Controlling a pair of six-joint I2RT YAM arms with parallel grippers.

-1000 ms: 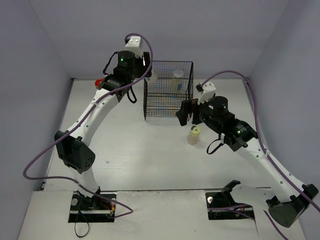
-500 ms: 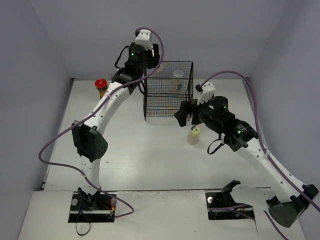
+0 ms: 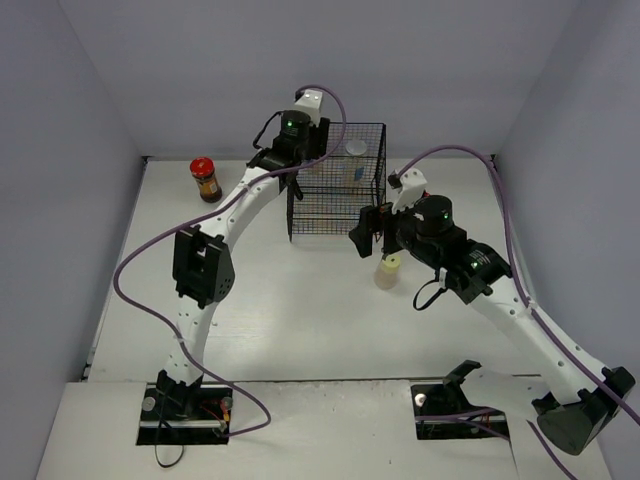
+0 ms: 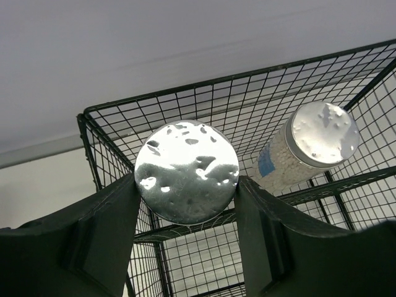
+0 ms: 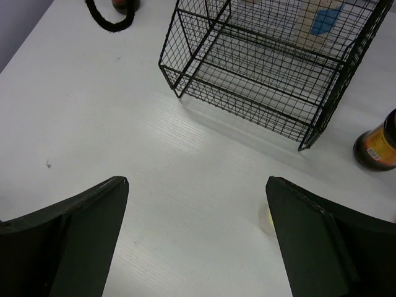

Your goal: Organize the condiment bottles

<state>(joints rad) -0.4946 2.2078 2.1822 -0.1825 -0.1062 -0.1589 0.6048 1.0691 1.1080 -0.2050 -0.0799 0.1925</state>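
A: What is the left gripper (image 4: 187,185) holding now?

B: It is squeezing a silver-capped bottle (image 4: 187,168) between both fingers, over the left corner of the basket (image 4: 216,93). I cannot tell if the bottom of the bottle is hanging inside the rim or right above the wire.

A: So what is worrying you?

B: If the fingers are opening while the bottom is sitting over the wire, the bottle is probably tipping and falling outside, onto the table (image 5: 93,105). Also, the second silver-capped bottle (image 4: 322,136) is standing inside the basket, near it. A crooked drop is risking to knock it over.

A: And the right gripper (image 5: 197,182)?

B: It is hanging wide open, carrying nothing, above the yellow-capped bottle (image 3: 387,268). This one is standing on the table near the front right corner of the basket. If the gripper is going down off-centre, one finger is likely pushing the cap and toppling the bottle, or catching the mesh.

A: And the others?

B: One red-lidded jar (image 3: 205,178) is waiting at the far left, well apart from the basket.
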